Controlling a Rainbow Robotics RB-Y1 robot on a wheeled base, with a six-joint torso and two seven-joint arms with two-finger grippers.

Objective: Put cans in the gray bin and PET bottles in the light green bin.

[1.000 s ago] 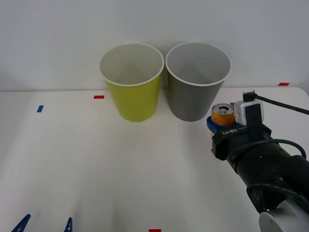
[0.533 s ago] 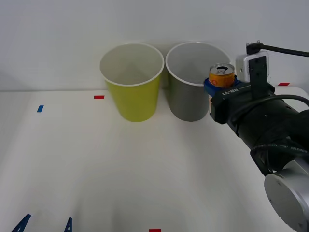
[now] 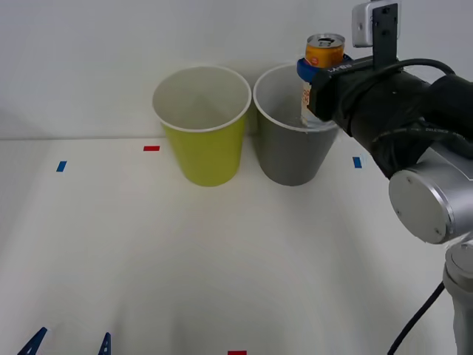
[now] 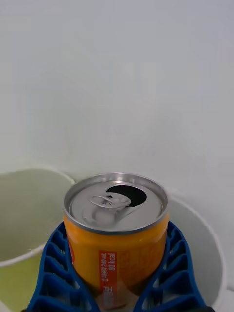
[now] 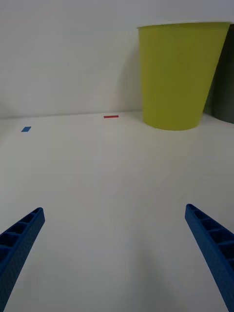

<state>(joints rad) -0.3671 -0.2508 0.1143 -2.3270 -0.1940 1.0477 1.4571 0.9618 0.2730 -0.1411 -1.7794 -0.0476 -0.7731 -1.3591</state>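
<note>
Right gripper [image 3: 316,68] fingers clamp the can [image 3: 323,52] upright above the gray bin [image 3: 299,126], near its right rim. Left gripper [image 5: 117,253] idle, fingers spread, low over the surface [image 3: 222,266]. Risk: release this near the rim could bounce the can outside.

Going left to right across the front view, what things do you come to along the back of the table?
Blue tape mark → red tape mark → light green bin → gray bin → blue tape mark. The can sits in the right hand above the gray bin's right rim, so it is left out of the order.
</note>
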